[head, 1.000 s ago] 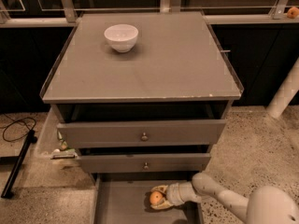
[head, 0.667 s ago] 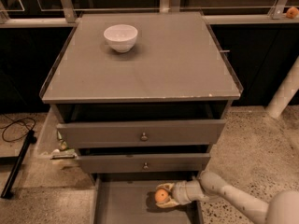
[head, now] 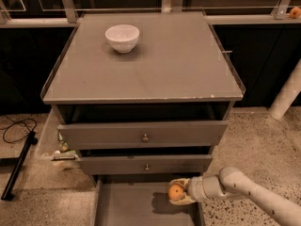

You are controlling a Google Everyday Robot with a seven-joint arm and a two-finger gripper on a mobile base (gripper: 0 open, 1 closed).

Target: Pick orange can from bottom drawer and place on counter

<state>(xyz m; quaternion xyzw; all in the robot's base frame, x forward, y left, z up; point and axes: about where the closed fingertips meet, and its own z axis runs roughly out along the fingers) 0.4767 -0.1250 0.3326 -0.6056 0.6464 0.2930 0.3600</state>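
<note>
Your gripper [head: 176, 192] sits low at the right of the frame, its fingers clamped on the orange can [head: 175, 191], a small round, fruit-like ball. The open bottom drawer [head: 126, 207] lies just beneath it, with the ball's shadow on the gray floor. The counter [head: 155, 72] is well above and behind the gripper, and the white bowl [head: 122, 37] stands far up to its left.

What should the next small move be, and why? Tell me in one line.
Probably raise the gripper straight up and slightly outward. Its fingers are closed around the orange can, whose shadow on the bottom drawer floor suggests it is already lifted. The drawer fronts stand between it and the counter.
</note>
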